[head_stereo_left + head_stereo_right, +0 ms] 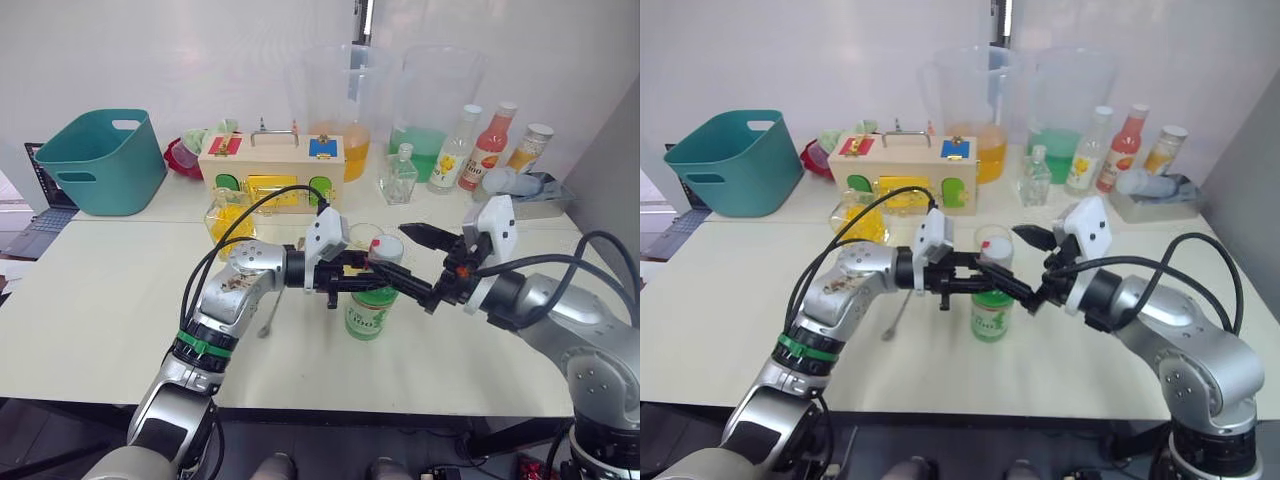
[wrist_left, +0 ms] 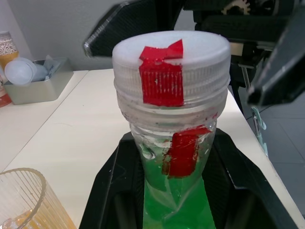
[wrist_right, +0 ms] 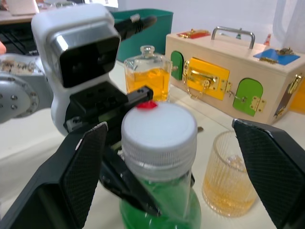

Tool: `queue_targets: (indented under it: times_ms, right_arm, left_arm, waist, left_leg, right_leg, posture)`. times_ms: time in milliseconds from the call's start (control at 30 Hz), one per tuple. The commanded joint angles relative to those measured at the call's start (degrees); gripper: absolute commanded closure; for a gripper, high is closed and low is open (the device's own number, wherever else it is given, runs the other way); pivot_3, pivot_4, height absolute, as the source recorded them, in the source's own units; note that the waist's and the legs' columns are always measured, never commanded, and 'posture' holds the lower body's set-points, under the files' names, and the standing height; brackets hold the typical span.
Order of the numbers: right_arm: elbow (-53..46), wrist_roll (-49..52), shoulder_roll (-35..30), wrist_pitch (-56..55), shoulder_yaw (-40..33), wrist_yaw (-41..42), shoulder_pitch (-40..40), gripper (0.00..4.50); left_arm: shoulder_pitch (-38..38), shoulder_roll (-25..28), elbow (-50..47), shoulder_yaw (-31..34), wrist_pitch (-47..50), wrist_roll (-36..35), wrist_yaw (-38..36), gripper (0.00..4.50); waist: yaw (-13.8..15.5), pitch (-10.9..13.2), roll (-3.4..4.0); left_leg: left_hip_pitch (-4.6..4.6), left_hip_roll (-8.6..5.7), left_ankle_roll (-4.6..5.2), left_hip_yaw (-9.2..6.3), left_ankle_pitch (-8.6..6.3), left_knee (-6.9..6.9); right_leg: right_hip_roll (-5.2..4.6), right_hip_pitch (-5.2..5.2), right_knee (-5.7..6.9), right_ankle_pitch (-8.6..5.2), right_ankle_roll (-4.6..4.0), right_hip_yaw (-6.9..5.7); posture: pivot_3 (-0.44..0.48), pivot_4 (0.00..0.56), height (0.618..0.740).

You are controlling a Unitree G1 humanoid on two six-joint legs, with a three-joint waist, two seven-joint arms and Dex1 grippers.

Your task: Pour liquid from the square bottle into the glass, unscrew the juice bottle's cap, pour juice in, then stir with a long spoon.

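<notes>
A: The juice bottle (image 1: 367, 305) stands near the middle of the table, just in front of the glass (image 1: 994, 242), and the left gripper (image 1: 352, 277) is clenched round its neck below the cap (image 2: 171, 50). How will it handle?

B: It looks like thin clear plastic, well filled with green juice, so fairly heavy for its size and likely to dent if squeezed on the body. The neck is the stiffer place, and the left gripper grasps it there. The cap is ribbed round its side, which should give the fingers purchase.

A: And its look?

B: A white screw cap with a strip of red tape over the edge, another red strip on the neck, and a green label lower down.

A: The right gripper (image 1: 417, 257)?

B: It is released, its jaws spread wide on either side of the cap, not touching. The robot's next step, judging by this, is to close on the cap and twist.
</notes>
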Motion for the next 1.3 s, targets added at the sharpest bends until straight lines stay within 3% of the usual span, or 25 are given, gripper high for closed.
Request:
queue_targets:
  times_ms: [33,267,367,467,967,1133,1200,1300]
  right_arm:
    - [-3.1,-0.1,0.2,-2.2,-1.0,-1.6,1.9,0.06]
    - [-3.7,1.2,1.8,-2.7,0.3,-3.7,2.9,0.06]
    - [-3.0,1.6,2.5,-2.9,0.7,-4.1,1.8,0.60]
    - [-2.3,2.3,2.7,-2.7,0.3,-4.3,0.9,1.60]
    - [-0.7,2.9,1.8,-2.2,0.9,-3.8,-0.8,1.60]
    - [0.4,3.6,0.4,-2.2,1.2,-1.5,-1.5,2.83]
    - [1.2,4.0,-0.5,-2.1,1.5,-0.1,-1.9,2.83]
    - [4.5,3.2,-6.6,-2.9,4.0,10.0,-3.1,2.83]
  left_arm:
    - [-0.4,-0.6,0.0,-1.1,-1.3,0.7,-0.4,3.24]
    - [-0.5,-0.8,0.2,-1.0,-1.4,1.0,-0.6,3.24]
    - [-0.4,-0.7,0.1,-0.9,-1.3,1.1,-0.7,3.24]
    - [-0.1,-0.4,-0.2,-0.8,-1.3,1.1,-0.6,3.24]
    - [0.0,-0.1,-0.5,-0.6,-1.2,1.2,-0.3,3.24]
    - [0.0,-0.1,-0.8,-0.7,-1.1,1.2,-0.1,3.24]
    - [0.1,-0.1,-1.0,-0.7,-1.1,1.2,0.1,3.24]
    - [0.1,-0.2,-1.4,-0.6,-0.7,1.0,0.5,3.24]
  waist:
    - [0.0,0.0,0.00]
    - [-0.1,0.0,0.00]
    - [-0.1,0.0,0.00]
    - [-0.1,0.0,0.00]
    - [-0.2,0.0,0.00]
    - [-0.3,0.0,0.00]
    - [-0.3,0.0,0.00]
    - [-0.2,0.0,0.00]
  left_leg:
    - [0.00,0.00,0.00,0.00,0.00,0.00]
    - [0.02,0.00,0.01,-0.01,0.00,0.00]
    - [0.02,-0.01,0.01,-0.02,0.00,0.00]
    - [0.03,0.00,0.01,-0.02,0.00,0.00]
    - [0.03,0.00,0.01,-0.02,0.00,0.00]
    - [0.03,0.00,0.01,-0.01,0.00,0.00]
    - [0.03,0.00,0.01,-0.01,0.00,0.00]
    - [0.03,-0.01,0.01,0.00,0.00,0.01]
  right_leg:
    - [0.00,0.01,0.00,0.00,0.00,0.00]
    - [0.00,0.03,0.00,0.00,0.00,-0.01]
    - [0.00,0.04,0.00,0.00,0.00,-0.01]
    - [0.00,0.04,0.00,0.00,0.00,-0.01]
    - [0.00,0.03,0.01,0.00,0.00,-0.01]
    - [0.01,0.03,0.01,0.00,0.00,-0.01]
    - [0.01,0.04,0.00,0.00,0.00,-0.01]
    - [0.00,0.04,0.00,0.00,0.00,-0.01]
  posture:
    - [0.000,0.150,0.740]
    - [0.000,0.150,0.740]
    - [0.000,0.150,0.740]
    - [0.000,0.150,0.740]
    - [0.000,0.150,0.740]
    - [0.000,0.150,0.740]
    - [0.000,0.150,0.740]
    - [0.000,0.150,0.740]
